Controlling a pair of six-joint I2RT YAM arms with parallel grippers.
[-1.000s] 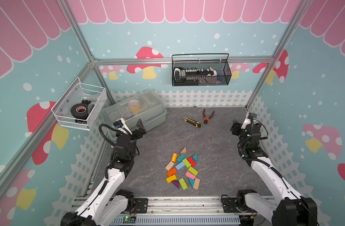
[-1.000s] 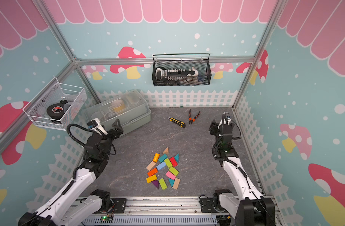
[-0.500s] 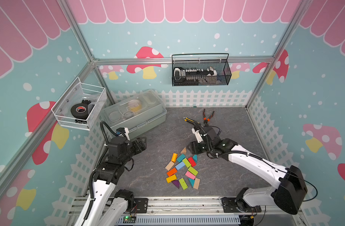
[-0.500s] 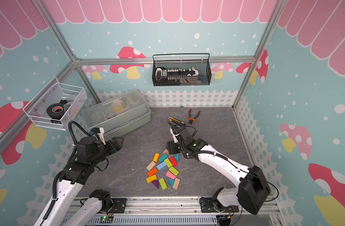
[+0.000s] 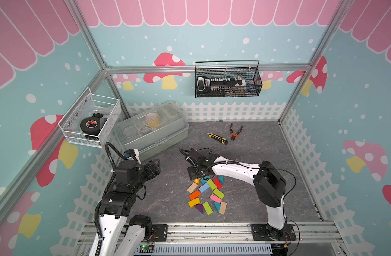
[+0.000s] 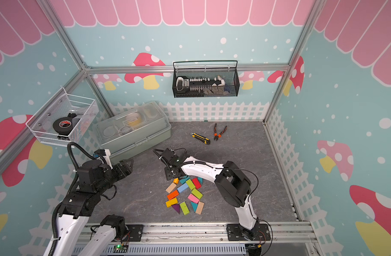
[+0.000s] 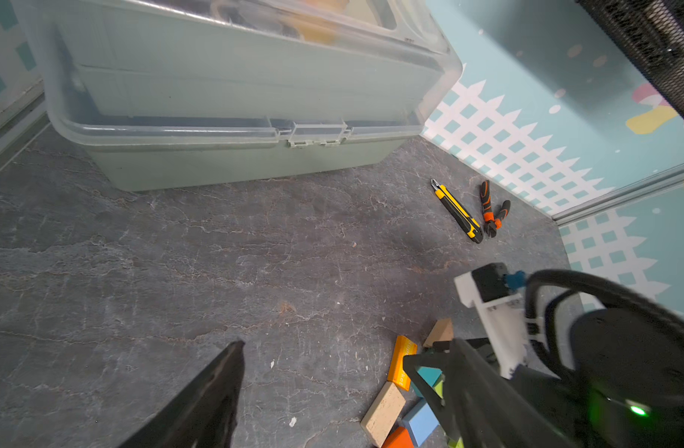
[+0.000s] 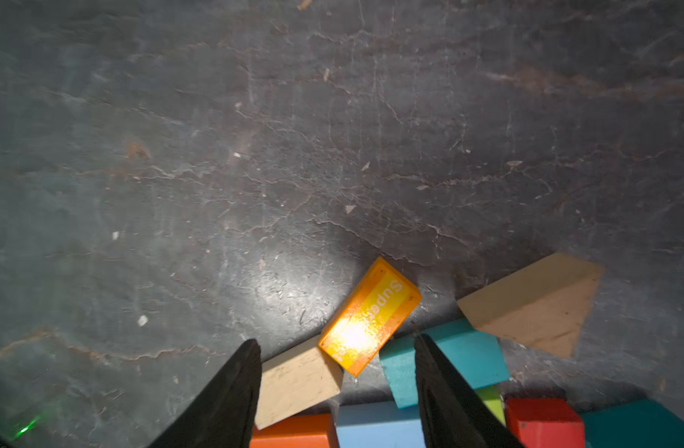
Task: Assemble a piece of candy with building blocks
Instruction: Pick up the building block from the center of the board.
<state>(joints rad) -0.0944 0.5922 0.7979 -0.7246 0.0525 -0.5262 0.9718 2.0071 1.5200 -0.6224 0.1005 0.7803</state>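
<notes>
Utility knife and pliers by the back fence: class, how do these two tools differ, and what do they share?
The utility knife is one straight yellow-and-black bar; the pliers have two spread orange-and-black handles meeting at a joint. The knife lies nearer the storage box; the pliers are farther from it. Both lie flat on the table, untouched.

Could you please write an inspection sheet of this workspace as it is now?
Surface: grey mat, scuffed.
Job's things: building blocks loose in one cluster, nothing assembled.
Clutter: utility knife and pliers lying side by side; storage box, lid shut.
Grippers: right gripper open over the yellow block, holding nothing; left gripper open, away from the blocks.
Cables: black hose on left arm.
Surroundings: wall basket; tape roll in white basket.
</notes>
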